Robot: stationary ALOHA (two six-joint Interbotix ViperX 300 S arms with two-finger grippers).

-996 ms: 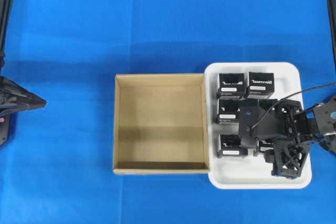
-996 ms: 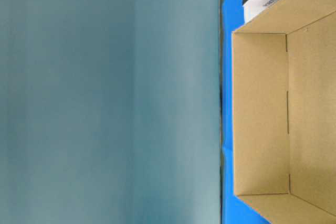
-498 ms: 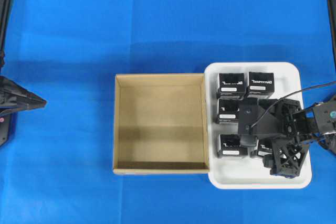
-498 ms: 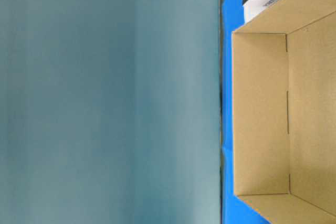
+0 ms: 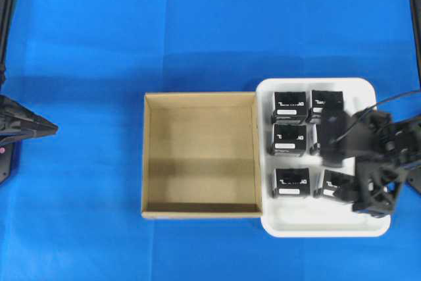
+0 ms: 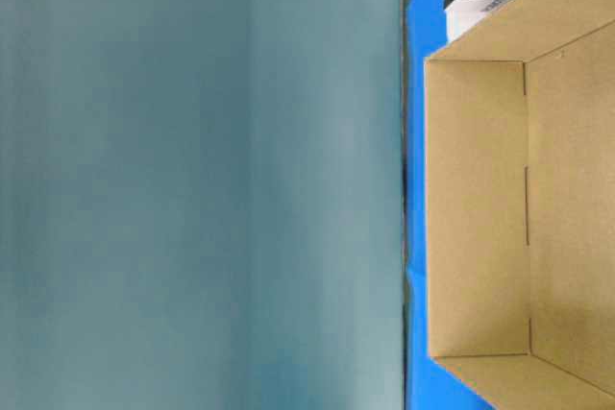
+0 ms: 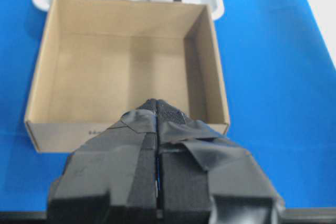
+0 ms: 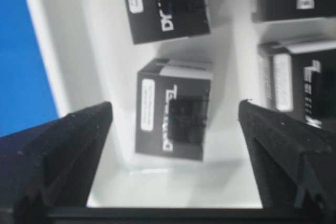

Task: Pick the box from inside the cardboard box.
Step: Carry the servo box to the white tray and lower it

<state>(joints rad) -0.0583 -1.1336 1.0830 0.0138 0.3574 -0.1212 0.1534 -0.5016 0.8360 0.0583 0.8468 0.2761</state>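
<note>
The brown cardboard box (image 5: 146,156) sits mid-table with nothing inside it; its bare floor also shows in the left wrist view (image 7: 126,72). Several black boxes with white labels stand in the white tray (image 5: 316,228) to its right. One box (image 5: 339,185) rests on the tray floor at the lower right. My right gripper (image 5: 368,192) hovers over it, open. In the right wrist view that box (image 8: 173,140) lies between and beyond the spread fingers of the right gripper (image 8: 176,106), untouched. My left gripper (image 7: 157,100) is shut and empty, at the table's left edge (image 5: 52,128).
The tray touches the cardboard box's right wall. The other black boxes (image 5: 290,106) fill the tray's upper and left parts. Blue cloth (image 5: 197,37) covers the table. The table-level view shows the cardboard box's inner wall (image 6: 476,208) and a teal backdrop.
My right gripper's jaws have spread wider and the arm has shifted right and slightly up, uncovering the lower-right box in the tray. The left arm has not moved.
</note>
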